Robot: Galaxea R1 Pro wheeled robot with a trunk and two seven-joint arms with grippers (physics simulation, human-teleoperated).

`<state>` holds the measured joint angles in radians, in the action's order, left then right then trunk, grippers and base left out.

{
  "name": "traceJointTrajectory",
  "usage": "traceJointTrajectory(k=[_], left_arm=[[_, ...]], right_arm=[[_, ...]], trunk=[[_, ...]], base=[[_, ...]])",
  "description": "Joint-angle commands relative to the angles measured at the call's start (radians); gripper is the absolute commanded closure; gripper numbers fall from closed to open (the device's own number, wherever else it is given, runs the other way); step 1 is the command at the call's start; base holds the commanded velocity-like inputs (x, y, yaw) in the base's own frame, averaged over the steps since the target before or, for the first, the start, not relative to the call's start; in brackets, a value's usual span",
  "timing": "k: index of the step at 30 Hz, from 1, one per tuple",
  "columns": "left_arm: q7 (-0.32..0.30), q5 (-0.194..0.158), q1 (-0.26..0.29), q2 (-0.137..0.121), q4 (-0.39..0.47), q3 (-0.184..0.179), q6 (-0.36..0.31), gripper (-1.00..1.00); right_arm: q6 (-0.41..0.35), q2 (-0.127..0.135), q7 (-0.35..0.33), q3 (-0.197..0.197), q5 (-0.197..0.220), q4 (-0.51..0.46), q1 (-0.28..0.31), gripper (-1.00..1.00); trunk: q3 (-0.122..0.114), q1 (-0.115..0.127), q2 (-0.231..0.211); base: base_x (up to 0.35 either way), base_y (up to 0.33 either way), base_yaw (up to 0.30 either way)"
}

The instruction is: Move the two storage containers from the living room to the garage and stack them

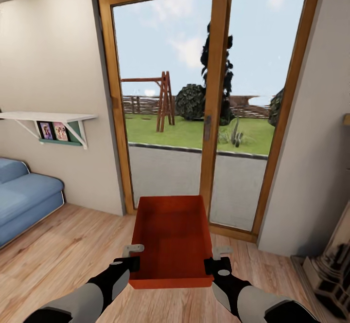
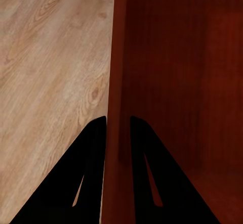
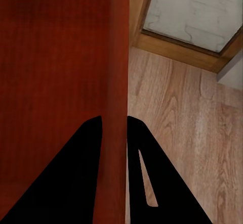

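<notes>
I note the left gripper [image 1: 132, 260] pinching the left wall of the storage container [image 1: 171, 238], fingers [image 2: 91, 173] narrowed on it; the right gripper [image 1: 217, 260] likewise clamps the right wall; I hold the bin raised over the wood floor [image 1: 63, 250], before the glass door [image 1: 194, 104].

Both arms reach forward, level and parallel. The left gripper [image 1: 132, 263] pinches the left wall of the red bin [image 1: 171, 238], one finger inside, one outside. The right gripper [image 1: 211, 265] clamps the right wall the same way.
</notes>
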<state>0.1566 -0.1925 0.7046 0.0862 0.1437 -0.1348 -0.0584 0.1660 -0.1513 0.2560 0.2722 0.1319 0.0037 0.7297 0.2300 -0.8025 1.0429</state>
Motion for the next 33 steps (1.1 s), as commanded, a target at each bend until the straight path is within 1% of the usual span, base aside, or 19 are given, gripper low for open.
traceJointTrajectory(k=[1, 33], left_arm=[[0.012, 0.011, 0.001, -0.039, 0.006, 0.049, -0.006, 1.0], [0.013, 0.011, 0.001, -0.039, 0.007, 0.049, -0.006, 1.0]], right_arm=[[0.0, -0.001, -0.005, -0.04, 0.002, 0.001, 0.0, 1.0], [0.0, -0.001, -0.004, -0.039, 0.002, 0.001, 0.0, 1.0]], trunk=[[0.0, 0.0, 0.001], [-0.052, 0.0, 0.001]], base=[[0.0, 0.0, 0.0], [0.0, 0.0, 0.0]])
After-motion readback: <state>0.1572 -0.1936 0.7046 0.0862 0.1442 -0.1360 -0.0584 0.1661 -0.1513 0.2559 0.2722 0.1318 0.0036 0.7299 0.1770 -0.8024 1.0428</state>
